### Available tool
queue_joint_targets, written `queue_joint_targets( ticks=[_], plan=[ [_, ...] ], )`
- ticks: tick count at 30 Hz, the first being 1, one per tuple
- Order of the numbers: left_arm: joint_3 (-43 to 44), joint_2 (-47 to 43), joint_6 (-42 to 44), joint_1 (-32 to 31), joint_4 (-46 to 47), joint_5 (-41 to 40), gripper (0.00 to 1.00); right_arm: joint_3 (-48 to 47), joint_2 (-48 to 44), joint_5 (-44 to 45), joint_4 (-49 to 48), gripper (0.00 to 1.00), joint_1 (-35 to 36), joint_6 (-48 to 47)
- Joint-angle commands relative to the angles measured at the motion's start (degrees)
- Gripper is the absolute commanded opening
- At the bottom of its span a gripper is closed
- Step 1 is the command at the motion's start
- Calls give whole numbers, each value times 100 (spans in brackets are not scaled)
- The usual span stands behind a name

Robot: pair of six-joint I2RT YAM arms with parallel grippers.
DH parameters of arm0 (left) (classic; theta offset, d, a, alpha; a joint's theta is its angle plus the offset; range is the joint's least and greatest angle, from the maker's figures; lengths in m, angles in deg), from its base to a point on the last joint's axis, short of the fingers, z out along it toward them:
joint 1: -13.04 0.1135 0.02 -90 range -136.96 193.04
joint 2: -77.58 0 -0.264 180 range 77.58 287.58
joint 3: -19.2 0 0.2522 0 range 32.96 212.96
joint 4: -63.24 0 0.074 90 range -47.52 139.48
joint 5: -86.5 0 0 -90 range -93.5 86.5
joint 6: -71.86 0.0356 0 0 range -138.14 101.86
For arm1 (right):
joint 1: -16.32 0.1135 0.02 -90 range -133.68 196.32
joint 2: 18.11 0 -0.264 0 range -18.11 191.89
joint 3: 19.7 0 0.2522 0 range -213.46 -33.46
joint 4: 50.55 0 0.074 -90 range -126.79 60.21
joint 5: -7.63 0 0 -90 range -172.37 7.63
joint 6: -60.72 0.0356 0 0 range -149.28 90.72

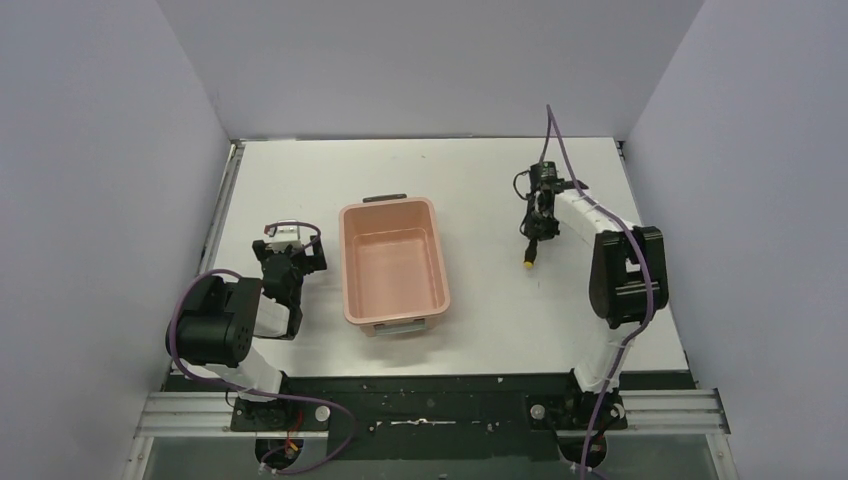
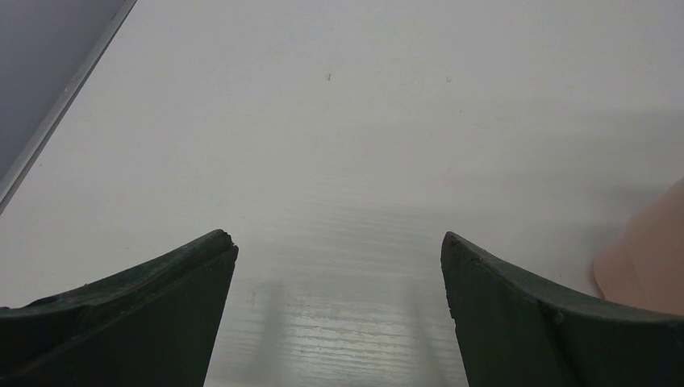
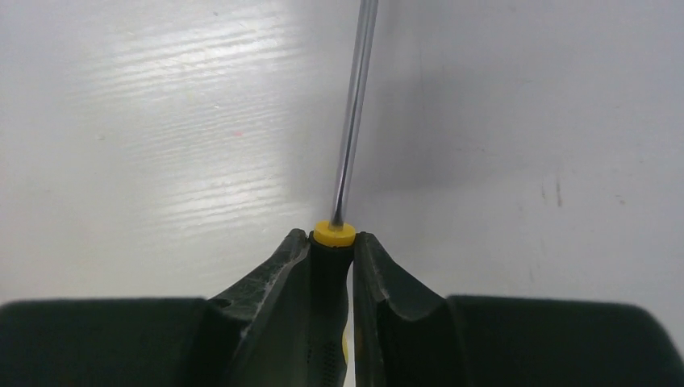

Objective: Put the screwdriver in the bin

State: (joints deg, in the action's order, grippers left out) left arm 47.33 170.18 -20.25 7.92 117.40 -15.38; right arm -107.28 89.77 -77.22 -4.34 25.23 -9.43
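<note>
Your right gripper (image 3: pixel 332 242) pinching the screwdriver (image 3: pixel 352 113) handle.
Left gripper (image 2: pixel 339 242) spread; handle mostly hidden inside the pinch, shaft tip cut off ahead.

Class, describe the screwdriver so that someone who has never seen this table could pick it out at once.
Start at the white table and find the salmon-pink bin at its middle. To the bin's right, the right gripper is shut on the screwdriver. It is the only slim tool there: black handle, yellow collar, thin shiny shaft.
</note>
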Motion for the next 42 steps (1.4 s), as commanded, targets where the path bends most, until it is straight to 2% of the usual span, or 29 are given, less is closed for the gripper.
queue_joint_targets(
  ticks=[1,6,10,13,17,21,24,28,32,35,39,42],
  plan=[
    [13,-35,58,35,151,72,97,-1188,-1037,111,1082,0,197,-227],
    [13,-37,55,34,147,72,97,-2223,-1458,-137,1681,0,838,52],
    [13,-36,56,29,143,74,97,-2837,-1563,-86,1363,0,2183,385],
    [13,-38,63,36,145,76,97,-3263,-1311,368,1033,0,3325,447],
    [13,-39,61,29,147,72,97,-3640,-632,697,1149,0,4189,546],
    [13,-40,56,29,148,73,97,-3471,-34,923,1417,0,4631,608],
    [13,-39,57,31,147,74,97,-2978,220,900,1303,0,4811,710],
    [13,-40,61,29,149,67,97,-2366,515,681,910,0,4862,794],
    [13,-39,58,30,146,74,97,-2119,810,839,721,0,4858,818],
    [13,-40,61,30,143,72,97,-1963,950,871,556,14,4851,827],
    [13,-36,53,34,144,72,97,-1980,987,973,655,48,4849,853],
    [13,-36,56,29,147,72,97,-2135,841,1070,765,58,4849,839]
  ],
)
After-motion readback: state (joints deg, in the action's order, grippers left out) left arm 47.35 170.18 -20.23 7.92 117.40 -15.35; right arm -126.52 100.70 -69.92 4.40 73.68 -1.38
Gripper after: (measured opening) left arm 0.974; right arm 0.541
